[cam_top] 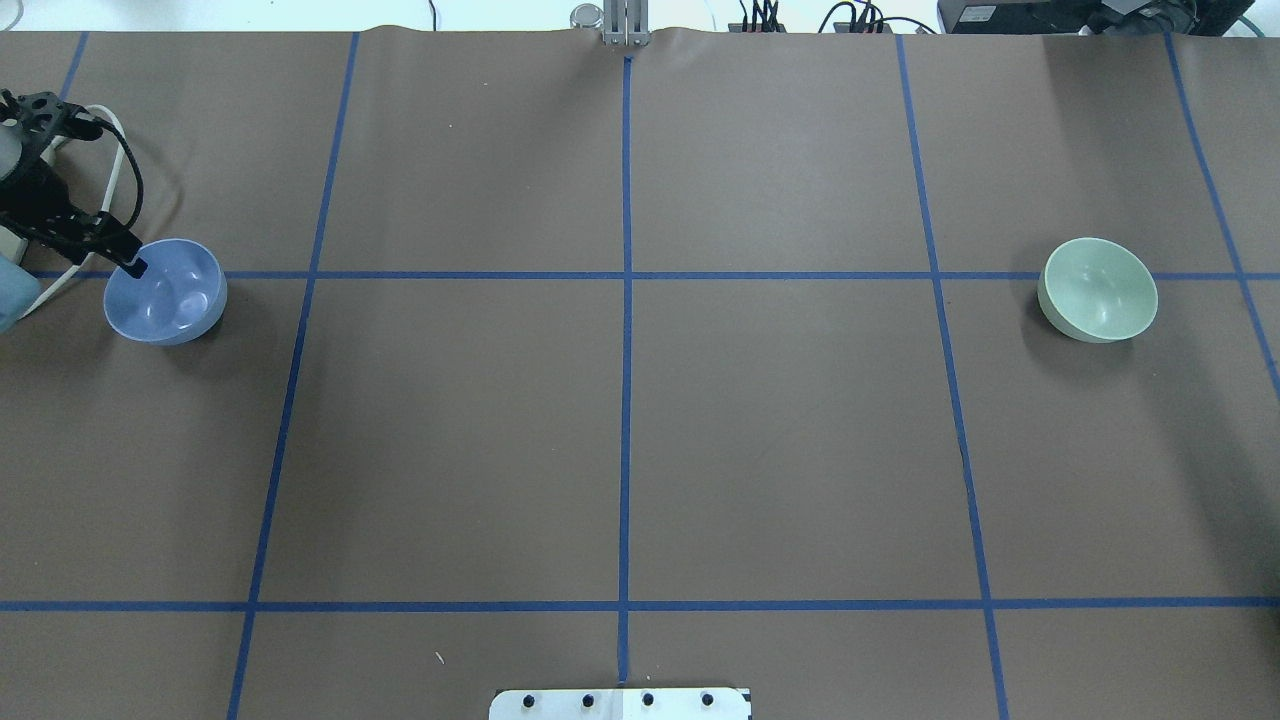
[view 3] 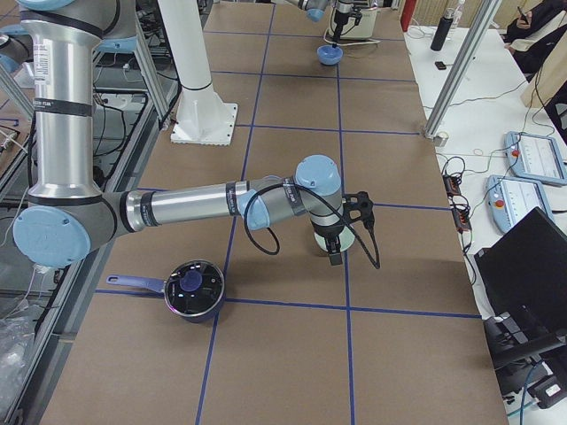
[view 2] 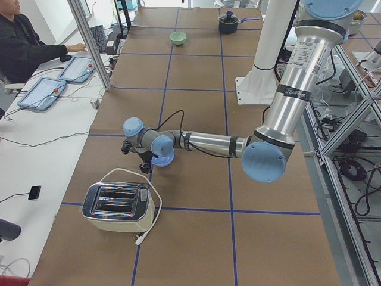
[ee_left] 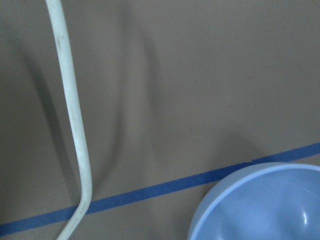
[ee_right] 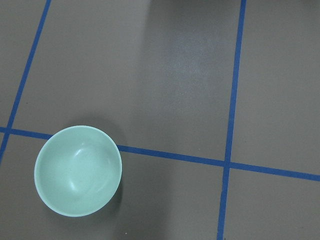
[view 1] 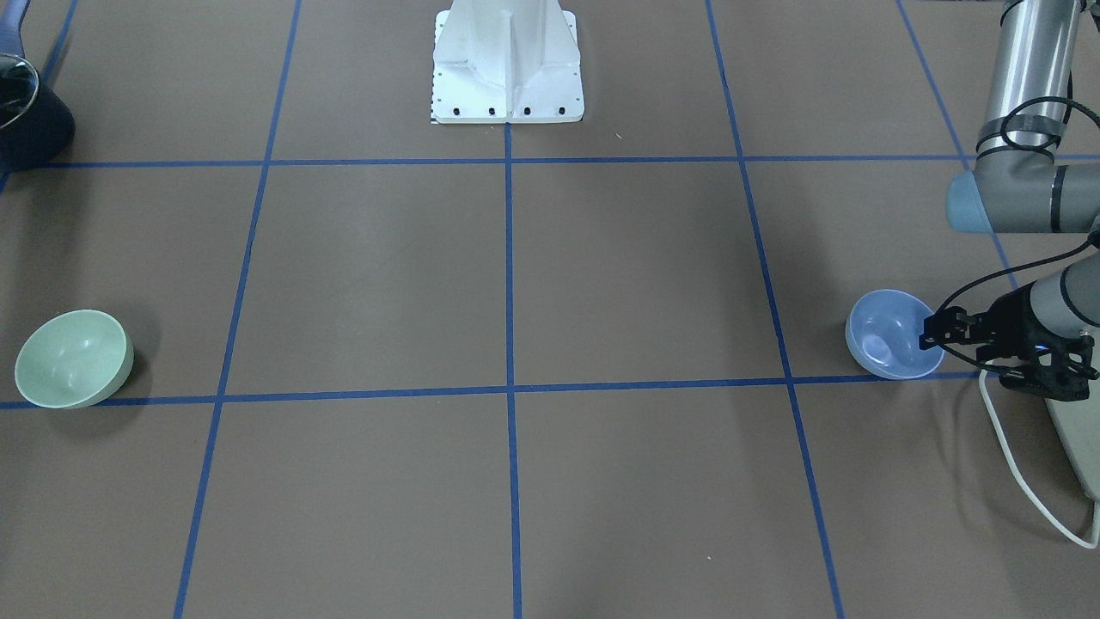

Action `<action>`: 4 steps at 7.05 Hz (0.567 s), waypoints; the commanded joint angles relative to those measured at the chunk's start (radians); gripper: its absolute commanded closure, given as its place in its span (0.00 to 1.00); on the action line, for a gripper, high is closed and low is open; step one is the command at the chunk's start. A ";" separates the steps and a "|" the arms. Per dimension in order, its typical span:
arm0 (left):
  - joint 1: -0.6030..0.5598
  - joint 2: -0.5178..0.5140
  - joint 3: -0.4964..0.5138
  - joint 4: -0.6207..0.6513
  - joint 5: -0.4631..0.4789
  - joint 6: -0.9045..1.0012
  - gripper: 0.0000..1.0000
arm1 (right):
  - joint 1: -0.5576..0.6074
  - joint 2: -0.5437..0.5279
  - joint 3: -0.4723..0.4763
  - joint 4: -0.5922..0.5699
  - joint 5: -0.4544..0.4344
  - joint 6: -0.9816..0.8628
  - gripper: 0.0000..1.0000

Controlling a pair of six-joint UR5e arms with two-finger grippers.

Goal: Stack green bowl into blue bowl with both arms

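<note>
Bowls flank pedestal (view 1: 507,69), well apart, front view: blue bowl (view 1: 885,344) its right, green bowl (view 1: 73,358) left. Overhead, left gripper (cam_top: 133,263) meets blue rim, perhaps pinching to lift; closure unclear. Side view: right gripper (view 3: 333,253), wide open.

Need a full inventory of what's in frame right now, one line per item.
green bowl: 1, pale green, robot's right side of table, on a tape line
blue bowl: 1, periwinkle, robot's left side, on same line
toaster: 1, silver and cream, left end, white cord running past blue bowl
pot: 1, dark with blue handle, right end
pedestal: 1, white, robot's side, centre
operator: 1, dark top, seated at side desk
left gripper: 1, black, at blue bowl's rim; open or shut unclear
right gripper: 1, black, near green bowl, side view only; wide open
</note>
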 commanded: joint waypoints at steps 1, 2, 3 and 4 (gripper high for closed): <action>0.006 -0.002 0.000 0.000 0.000 -0.023 0.36 | -0.001 0.000 -0.003 0.000 -0.003 0.000 0.00; 0.016 -0.002 0.000 0.000 0.000 -0.023 0.43 | -0.001 0.000 -0.006 0.001 -0.003 -0.001 0.00; 0.018 -0.006 0.000 0.000 0.000 -0.024 0.52 | -0.001 -0.001 -0.006 0.001 -0.003 0.000 0.00; 0.018 -0.009 0.001 0.000 0.000 -0.024 0.59 | 0.000 0.000 -0.006 0.000 -0.003 0.000 0.00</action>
